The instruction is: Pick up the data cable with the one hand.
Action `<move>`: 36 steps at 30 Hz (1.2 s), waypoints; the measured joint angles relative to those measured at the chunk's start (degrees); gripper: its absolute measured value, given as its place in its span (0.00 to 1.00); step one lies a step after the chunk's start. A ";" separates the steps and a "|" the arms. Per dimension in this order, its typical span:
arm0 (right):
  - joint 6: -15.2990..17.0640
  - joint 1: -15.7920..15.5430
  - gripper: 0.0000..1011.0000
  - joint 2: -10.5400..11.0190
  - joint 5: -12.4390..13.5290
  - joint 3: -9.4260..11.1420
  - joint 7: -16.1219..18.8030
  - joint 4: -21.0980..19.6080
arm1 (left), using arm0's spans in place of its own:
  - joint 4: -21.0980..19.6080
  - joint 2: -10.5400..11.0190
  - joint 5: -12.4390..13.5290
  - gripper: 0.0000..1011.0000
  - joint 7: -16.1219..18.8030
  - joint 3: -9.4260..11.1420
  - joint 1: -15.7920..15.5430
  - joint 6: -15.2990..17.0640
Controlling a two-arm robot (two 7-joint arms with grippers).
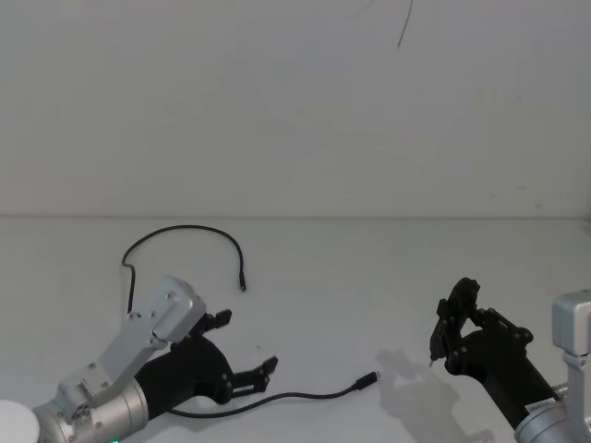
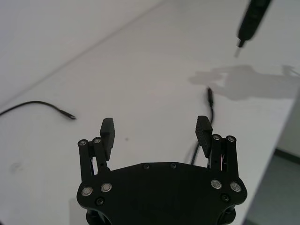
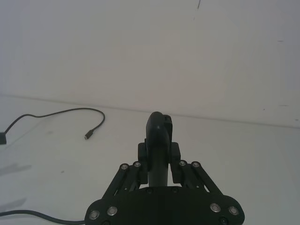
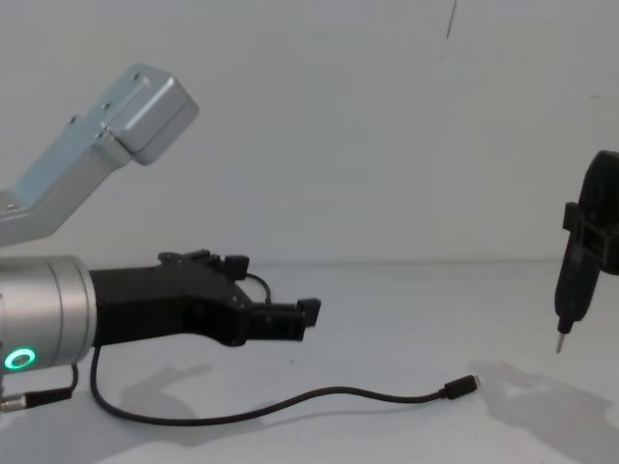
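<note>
The left arm reaches low across the white desk (image 1: 351, 277), its silver forearm showing a green ring light (image 4: 17, 360), and the left claw (image 1: 245, 343) hangs well above the surface with its fingers (image 2: 107, 127) spread wide and nothing between them. The data cable (image 1: 305, 395) lies flat on the desk. One run passes under the claw's body and out past one fingertip, ending in a metal-tipped plug (image 4: 462, 387) ahead of the claw. The other end curves well beyond the opposite finger. The right claw (image 1: 451, 318) is raised off to the side, clamped on a black metal-tipped stick (image 4: 567, 300). A label on the right arm is too small to read.
</note>
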 joint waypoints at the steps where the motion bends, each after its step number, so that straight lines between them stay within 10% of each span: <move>1: 0.00 0.00 0.26 0.00 0.00 0.00 0.00 0.00 | 0.33 0.54 -0.44 0.99 -1.56 0.23 -0.58 0.44; 22: 0.00 0.00 0.26 0.00 0.00 0.00 0.00 0.00 | 11.67 3.61 -3.73 0.99 -25.86 6.62 -14.89 5.46; 36: 0.00 0.00 0.26 0.00 0.00 0.00 0.00 0.00 | 18.10 2.23 -1.82 0.99 -33.36 11.25 -22.36 5.53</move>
